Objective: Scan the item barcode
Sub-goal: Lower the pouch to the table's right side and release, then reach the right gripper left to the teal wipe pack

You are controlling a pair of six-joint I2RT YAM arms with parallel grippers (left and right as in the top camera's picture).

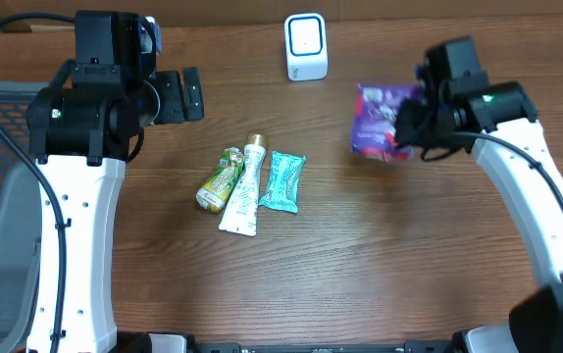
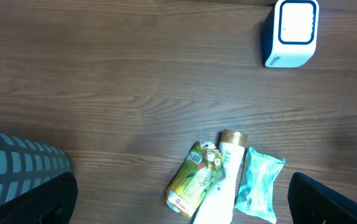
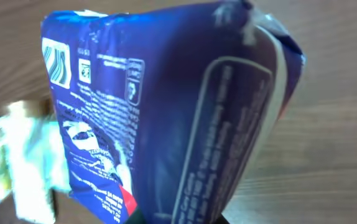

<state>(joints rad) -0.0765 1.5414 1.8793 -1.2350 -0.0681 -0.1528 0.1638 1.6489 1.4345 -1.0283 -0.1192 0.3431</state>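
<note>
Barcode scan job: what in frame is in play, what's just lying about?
In play: purple bag, held in right gripper; white scanner.
Lying about for now: green pouch, white tube, teal packet, side by side; left gripper, open and empty.

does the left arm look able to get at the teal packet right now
Probably yes: the left gripper is open and empty, and the teal packet lies uncovered on the table, though the white tube sits close beside it.

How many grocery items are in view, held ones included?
4. Green pouch, white tube, teal packet side by side mid-table; purple bag in the right gripper. None looks hidden.
</note>
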